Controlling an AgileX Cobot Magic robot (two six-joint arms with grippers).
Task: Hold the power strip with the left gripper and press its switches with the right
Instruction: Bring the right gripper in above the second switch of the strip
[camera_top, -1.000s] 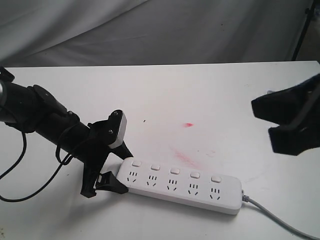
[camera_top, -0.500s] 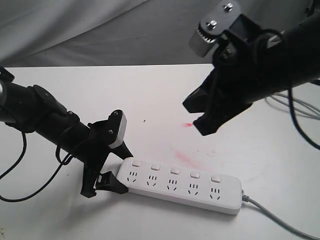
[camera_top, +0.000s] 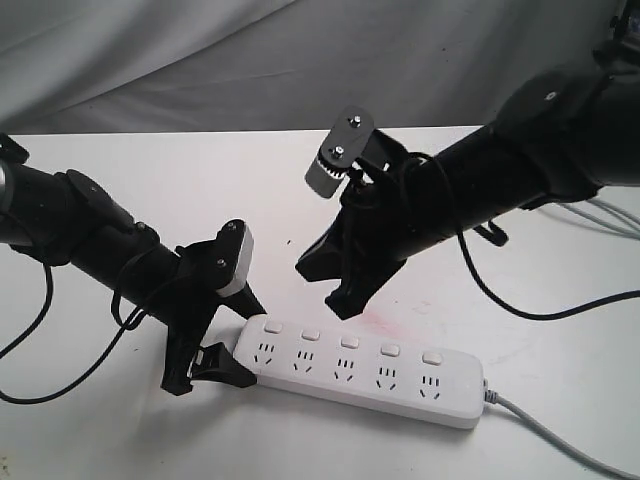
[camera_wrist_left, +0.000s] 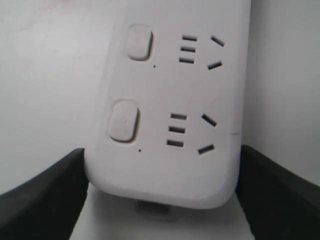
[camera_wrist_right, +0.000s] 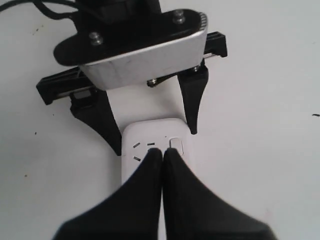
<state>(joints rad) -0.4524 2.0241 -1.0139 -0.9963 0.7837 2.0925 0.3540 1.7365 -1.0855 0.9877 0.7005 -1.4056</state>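
Observation:
The white power strip (camera_top: 365, 375) lies flat near the table's front, its grey cord (camera_top: 560, 437) trailing right. My left gripper (camera_top: 245, 345) is shut on its left end; in the left wrist view the black fingers (camera_wrist_left: 45, 200) press both sides of the rounded end (camera_wrist_left: 165, 175). Five switches (camera_top: 349, 341) run along the strip's far edge, two of them large in the left wrist view (camera_wrist_left: 123, 121). My right gripper (camera_top: 322, 287) is shut and empty, hovering just above the leftmost switch (camera_wrist_right: 176, 145); its joined tips (camera_wrist_right: 163, 151) hide part of the end socket.
A red smear (camera_top: 375, 318) marks the white table (camera_top: 470, 200) behind the strip. A thin black cable (camera_top: 40, 330) loops from the left arm. More cables (camera_top: 600, 215) lie at the right edge. Grey cloth (camera_top: 200, 60) hangs behind.
The right arm has swung in from the right edge, leftward and down, until its shut jaws hang over the strip's left end. The left gripper and the strip have not moved.

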